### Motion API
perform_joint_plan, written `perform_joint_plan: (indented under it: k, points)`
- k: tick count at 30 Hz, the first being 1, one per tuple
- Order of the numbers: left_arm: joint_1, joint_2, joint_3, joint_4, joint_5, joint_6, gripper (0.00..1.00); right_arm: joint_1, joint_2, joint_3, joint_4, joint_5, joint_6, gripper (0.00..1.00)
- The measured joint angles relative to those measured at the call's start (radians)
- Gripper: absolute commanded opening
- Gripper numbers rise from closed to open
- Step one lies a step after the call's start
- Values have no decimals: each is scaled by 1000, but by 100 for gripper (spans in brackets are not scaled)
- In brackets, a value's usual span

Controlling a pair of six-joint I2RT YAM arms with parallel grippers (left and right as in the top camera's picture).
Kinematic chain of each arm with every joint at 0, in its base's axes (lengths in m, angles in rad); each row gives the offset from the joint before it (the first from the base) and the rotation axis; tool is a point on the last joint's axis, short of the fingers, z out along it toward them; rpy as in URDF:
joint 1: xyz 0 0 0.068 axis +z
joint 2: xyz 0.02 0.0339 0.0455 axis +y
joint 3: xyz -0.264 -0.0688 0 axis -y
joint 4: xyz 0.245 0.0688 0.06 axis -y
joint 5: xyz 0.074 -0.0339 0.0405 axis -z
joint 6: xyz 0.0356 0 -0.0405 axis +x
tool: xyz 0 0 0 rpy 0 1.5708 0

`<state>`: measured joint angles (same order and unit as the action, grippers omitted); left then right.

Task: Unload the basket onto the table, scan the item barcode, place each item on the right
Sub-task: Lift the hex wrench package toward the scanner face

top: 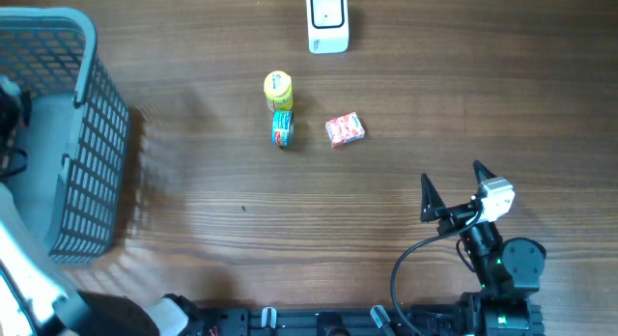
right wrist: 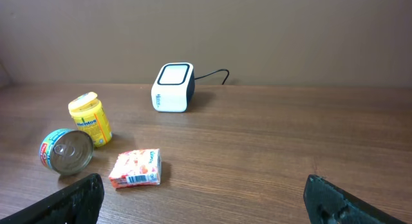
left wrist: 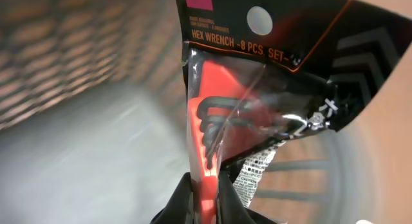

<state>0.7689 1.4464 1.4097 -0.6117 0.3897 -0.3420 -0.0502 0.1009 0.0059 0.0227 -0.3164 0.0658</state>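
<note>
In the left wrist view my left gripper [left wrist: 206,184] is shut on the lower edge of a hex wrench set pack [left wrist: 257,63]. The pack is black and red with a clear front, and it stands up from the jaws above the grey basket [left wrist: 77,153]. A white printed label [left wrist: 255,168] shows on its back edge. No barcode is readable. The white scanner [top: 327,20] stands at the table's far edge, also in the right wrist view as the scanner [right wrist: 173,87]. My right gripper [top: 451,174] hangs wide open near the front right, holding nothing.
The grey mesh basket [top: 92,143] fills the left side of the table. A yellow tub [top: 278,90], a tin can [top: 282,129] and a pink carton [top: 345,129] with a barcode lie in the middle, between the scanner and my right gripper.
</note>
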Motion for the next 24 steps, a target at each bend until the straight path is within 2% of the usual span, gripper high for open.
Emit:
perform_joint_plan:
  k: [6, 9, 14, 20, 24]
  points:
    - [-10, -157, 54, 289, 329, -188, 4, 0, 0, 0, 0, 0, 0, 100]
    - [-64, -227, 61, 415, 455, -258, 4, 0, 0, 0, 0, 0, 0, 100]
    - [-250, -275, 65, 436, 571, -301, 4, 0, 0, 0, 0, 0, 0, 100]
    - [-509, -219, 65, 451, 616, -315, 4, 0, 0, 0, 0, 0, 0, 100]
    - [-604, -161, 64, 637, 692, -309, 4, 0, 0, 0, 0, 0, 0, 100]
